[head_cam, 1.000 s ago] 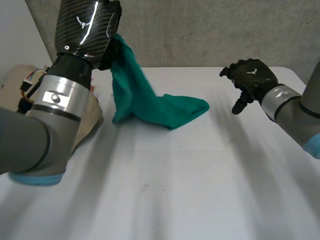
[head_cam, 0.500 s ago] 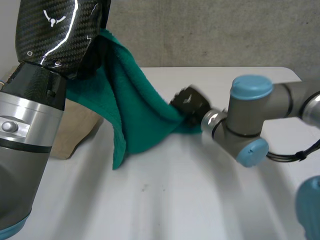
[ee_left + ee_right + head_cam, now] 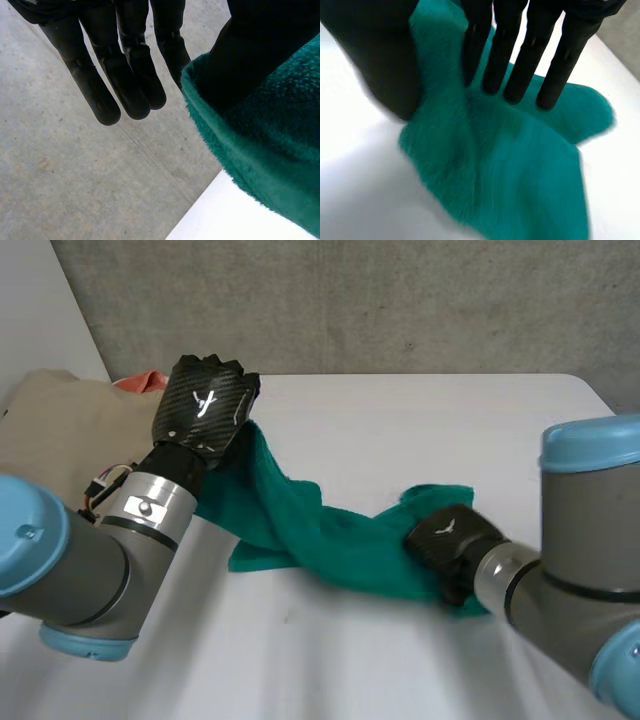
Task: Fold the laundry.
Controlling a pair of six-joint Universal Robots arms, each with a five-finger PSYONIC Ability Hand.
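White table point(image 3: 430, 420), grey wall behind, and the green towel point(image 3: 330, 545) is strung out across it. The left hand point(image 3: 203, 408) carries one end draped at its thumb, fingers straight. The right hand point(image 3: 452, 540), fingers flat and unclenched, presses the other end, probably to anchor it for spreading.

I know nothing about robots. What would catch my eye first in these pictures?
The green cloth stands out first, strung across the white table between two black machine hands. One end rises to the left hand, beside a beige heap of cloth at the table's left side. The right hand lies with straight fingers on the other end, nearer the camera.
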